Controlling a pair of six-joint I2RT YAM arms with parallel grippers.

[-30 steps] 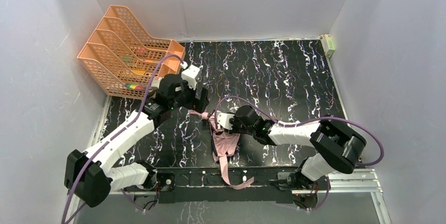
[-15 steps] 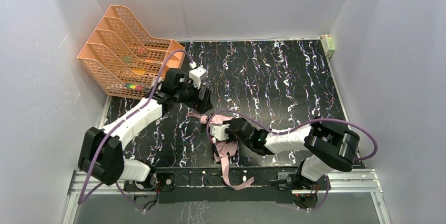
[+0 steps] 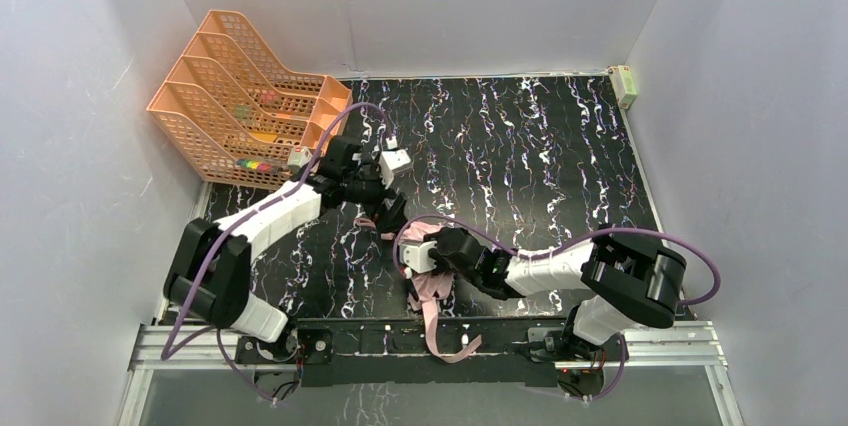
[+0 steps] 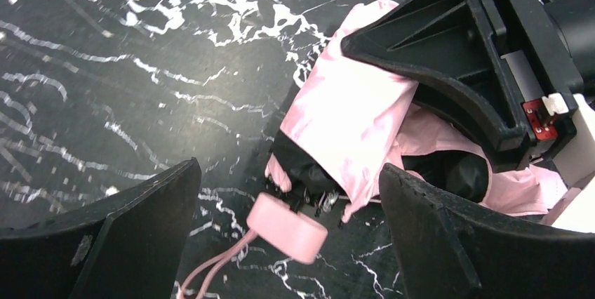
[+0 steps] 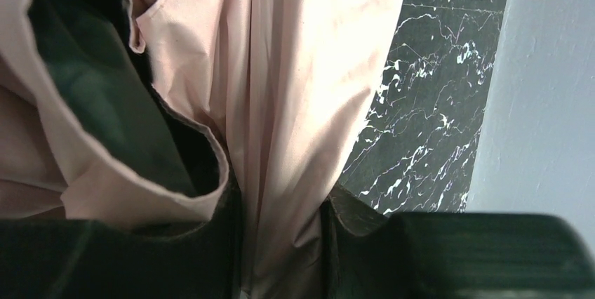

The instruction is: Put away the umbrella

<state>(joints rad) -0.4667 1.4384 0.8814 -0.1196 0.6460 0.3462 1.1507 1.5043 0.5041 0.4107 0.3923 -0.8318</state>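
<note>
Slippage seems the risk for the compact pink-and-black folding umbrella (image 3: 432,284) on the near side of the black marbled table (image 3: 550,146), since the right gripper (image 5: 281,250) pinches only loose fabric while the left gripper (image 4: 288,180) hangs wide open, empty, above its pink handle (image 4: 288,227).

1 umbrella (image 3: 430,288), 2 arms: L arm (image 3: 280,214), R arm (image 3: 545,268), 1 orange file rack (image 3: 240,96), 1 sm. box (image 3: 626,86)

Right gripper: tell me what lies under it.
The umbrella, pink fabric bunched with black lining showing, lies under the right gripper. Its handle pokes out. The fabric hides the shaft and the table beneath.
</note>
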